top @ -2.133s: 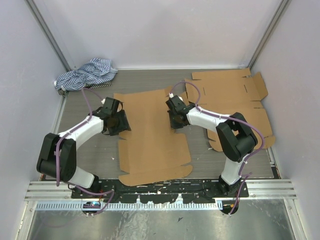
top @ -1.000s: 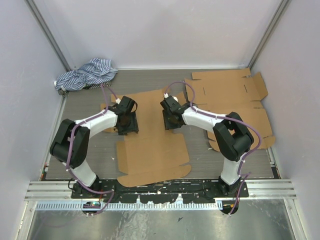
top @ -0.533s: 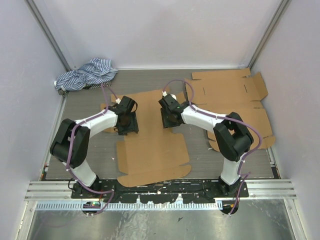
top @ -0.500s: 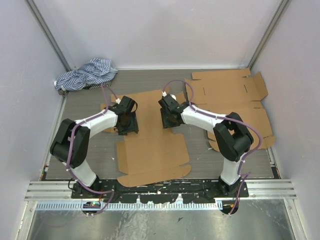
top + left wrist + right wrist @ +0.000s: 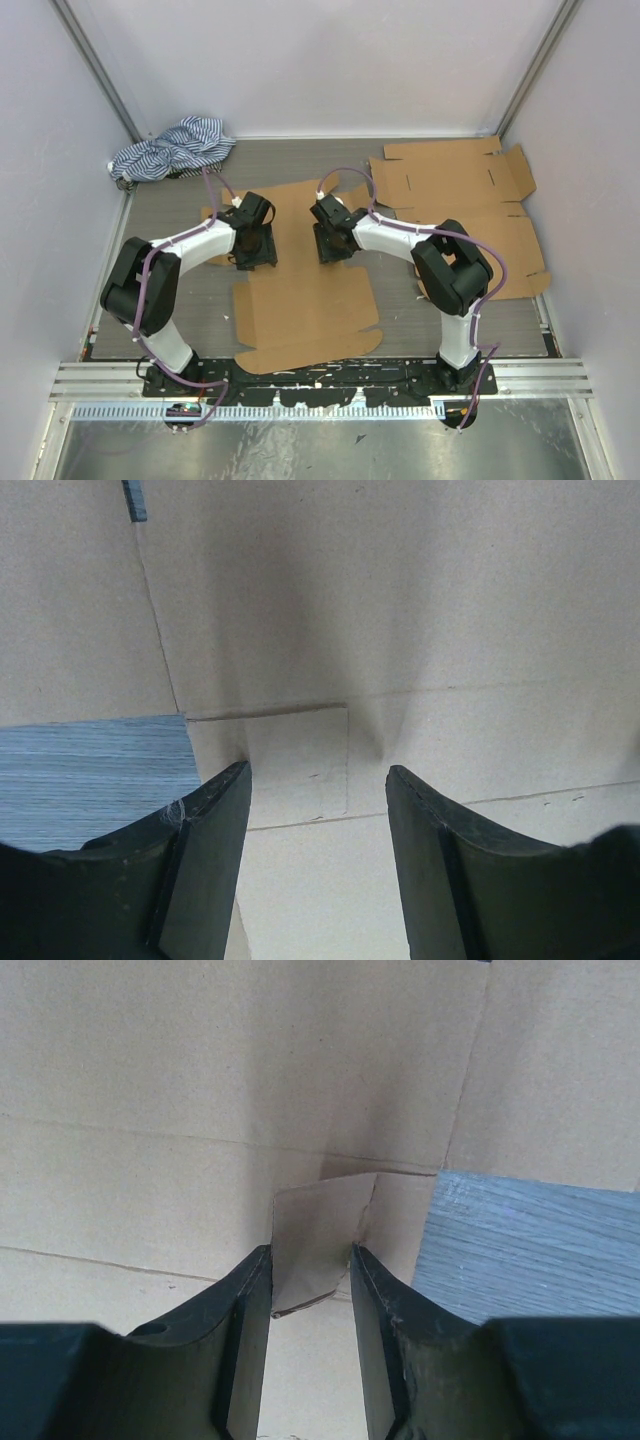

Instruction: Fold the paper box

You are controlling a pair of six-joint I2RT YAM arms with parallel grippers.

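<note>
My L gripper point(image 5: 318, 775) gapes wide over flat brown cardboard box blank point(image 5: 300, 290), R gripper point(image 5: 310, 1252) narrow, at its small raised flap point(image 5: 318, 1218).

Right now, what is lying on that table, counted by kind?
Flat cardboard box blanks: 2, the middle blank and the right blank, which may be a stack
Striped cloth: 1
Total: 3
</note>
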